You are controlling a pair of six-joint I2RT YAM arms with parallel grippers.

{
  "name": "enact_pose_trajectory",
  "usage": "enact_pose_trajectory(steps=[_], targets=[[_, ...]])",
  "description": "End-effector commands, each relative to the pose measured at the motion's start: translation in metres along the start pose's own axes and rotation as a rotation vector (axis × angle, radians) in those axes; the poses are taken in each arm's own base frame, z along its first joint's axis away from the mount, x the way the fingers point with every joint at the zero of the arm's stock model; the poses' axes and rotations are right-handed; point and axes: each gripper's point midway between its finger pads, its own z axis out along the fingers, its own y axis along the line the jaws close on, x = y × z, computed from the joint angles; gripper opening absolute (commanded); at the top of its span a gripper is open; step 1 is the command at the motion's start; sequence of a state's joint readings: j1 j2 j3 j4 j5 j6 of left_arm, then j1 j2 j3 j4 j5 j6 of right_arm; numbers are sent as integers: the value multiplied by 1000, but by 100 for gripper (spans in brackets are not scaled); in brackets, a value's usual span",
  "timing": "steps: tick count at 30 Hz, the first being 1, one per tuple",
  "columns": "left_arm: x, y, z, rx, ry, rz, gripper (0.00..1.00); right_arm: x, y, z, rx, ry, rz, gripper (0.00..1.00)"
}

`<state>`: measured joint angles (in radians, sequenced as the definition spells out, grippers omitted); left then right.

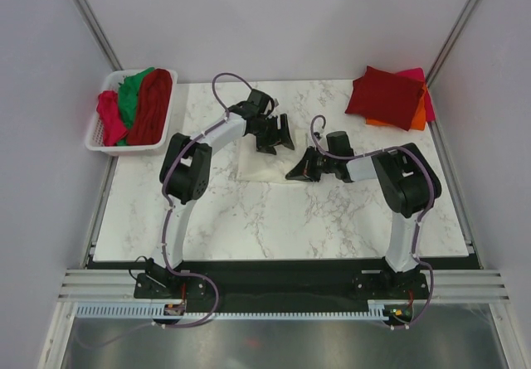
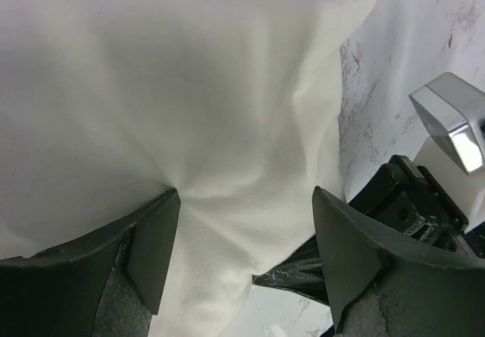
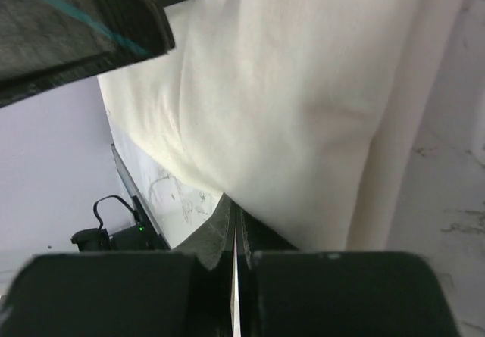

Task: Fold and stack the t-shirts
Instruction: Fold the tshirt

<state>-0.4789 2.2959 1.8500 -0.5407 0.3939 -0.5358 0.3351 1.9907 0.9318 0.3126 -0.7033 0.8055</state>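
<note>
A cream-white t-shirt lies folded at the table's middle and fills the left wrist view. My left gripper is over it, open, with one fingertip pressing a crease into the cloth. My right gripper is at the shirt's right edge. Its jaws are shut on the hem of that shirt. A folded stack at the back right has a dark red shirt on top of pink and orange ones.
A white slotted basket at the back left holds crumpled magenta, green and dark red shirts. The marble table has grey walls on three sides. The arm bases stand at the near edge.
</note>
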Motion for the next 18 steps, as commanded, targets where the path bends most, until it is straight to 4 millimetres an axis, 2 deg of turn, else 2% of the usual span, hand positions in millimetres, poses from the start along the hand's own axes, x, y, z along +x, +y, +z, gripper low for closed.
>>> enact_pose_trajectory(steps=[1,2,5,7,9,10,11,12,13,14,15,16,17,18], targets=[[-16,5,-5,-24,-60,40,78,10,-59,-9,193,-36,26,0],[-16,7,-6,-34,-66,47,78,17,-72,-16,233,-35,32,0],[-17,11,-9,-54,-74,80,78,31,-91,-30,316,-26,41,0],[-22,9,-17,-68,-96,112,79,45,-92,-44,348,-17,63,0],[-28,4,-28,-81,-121,134,81,53,-79,-51,328,-9,63,0],[-33,5,-34,-107,-145,145,82,43,-57,-60,299,-47,20,1],[-40,-8,-53,-105,-184,174,84,37,-46,-65,299,-70,-6,4],[-48,-15,-64,-108,-218,188,87,40,-36,-72,313,-57,-24,10],[-52,-22,-75,-122,-247,209,88,20,-1,-82,261,-117,-87,23],[-58,-34,-96,-117,-289,224,88,13,15,-87,241,-138,-114,32],[-61,-39,-110,-144,-317,230,88,-2,44,-98,200,-178,-157,45],[-59,-46,-120,-145,-332,235,87,-9,58,-102,180,-198,-174,48],[-60,-62,-145,-129,-378,249,87,-16,70,-105,159,-217,-196,51],[-52,-62,-148,-135,-376,249,87,-22,77,-105,147,-224,-207,52]])
